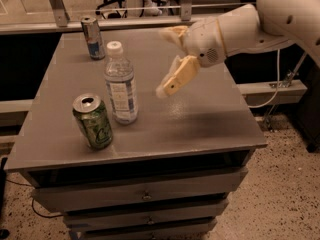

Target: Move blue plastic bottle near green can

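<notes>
Grey cabinet top (200, 119) holds everything. The gripper (161, 62) hangs over mid-top, clear to the right of the bottle, fingers spread wide, holding nothing. The blue plastic bottle (121, 86) stands upright toward the front-left corner, just beside the green can (93, 121), apparently not touching. Placement looks done; best move is probably to lift away rightward, avoiding the cap. A slim blue-silver can (93, 37) sits at the back-left corner. No label text readable.

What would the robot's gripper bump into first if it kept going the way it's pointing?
Probably the blue plastic bottle. The gripper hangs open to its right, above the table, fingers aimed left and a bit down. Depth is unclear, so it might pass behind it.
</notes>
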